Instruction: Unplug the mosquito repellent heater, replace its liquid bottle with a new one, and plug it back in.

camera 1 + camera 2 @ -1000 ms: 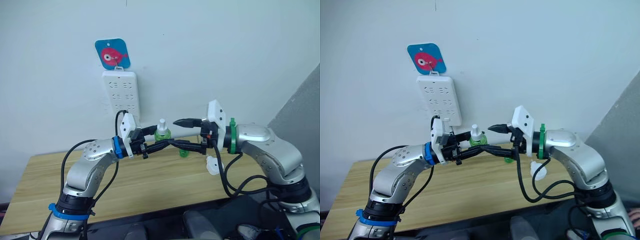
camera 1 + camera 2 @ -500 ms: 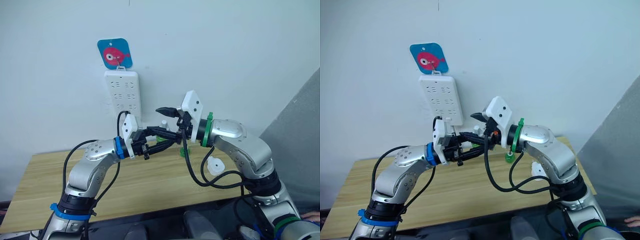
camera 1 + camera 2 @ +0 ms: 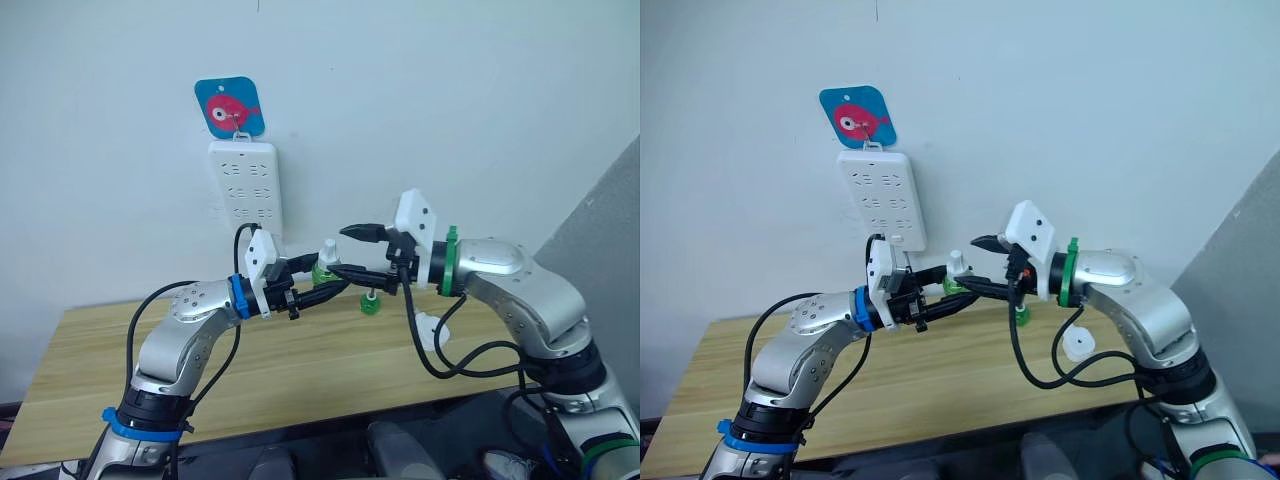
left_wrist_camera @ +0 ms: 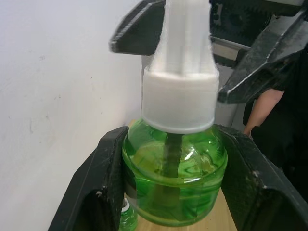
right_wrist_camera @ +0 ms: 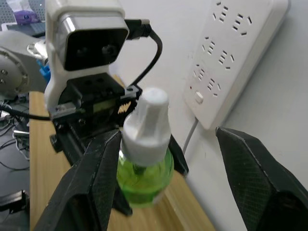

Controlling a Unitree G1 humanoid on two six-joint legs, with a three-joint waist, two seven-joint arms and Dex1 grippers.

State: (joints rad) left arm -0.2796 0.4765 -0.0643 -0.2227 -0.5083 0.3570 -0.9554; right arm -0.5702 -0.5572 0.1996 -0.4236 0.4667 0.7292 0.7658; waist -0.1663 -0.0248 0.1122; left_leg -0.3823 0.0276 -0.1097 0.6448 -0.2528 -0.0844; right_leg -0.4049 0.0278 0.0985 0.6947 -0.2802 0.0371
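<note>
My left gripper (image 3: 318, 281) is shut on a liquid bottle (image 3: 323, 266) of green fluid with a white cap and wick, held upright above the table. In the left wrist view the bottle (image 4: 175, 166) sits between the black fingers (image 4: 98, 192). My right gripper (image 3: 350, 252) is open just right of the bottle's top, one jaw above it and one below. In the right wrist view the bottle (image 5: 144, 163) stands against the inner side of one finger (image 5: 98, 180). The white mosquito repellent heater (image 3: 428, 330) lies on the table at the right, unplugged.
A long white power strip (image 3: 247, 185) hangs on the wall under a blue fish hook (image 3: 229, 106). A second green bottle (image 3: 370, 303) stands on the wooden table (image 3: 90, 370) near the wall, behind my right gripper. A grey panel (image 3: 610, 230) rises at the far right.
Half a second ago my right gripper was over the bottle's top; it has drawn back to the right, and the white cap shows more fully. The left gripper still holds the bottle in the same place.
</note>
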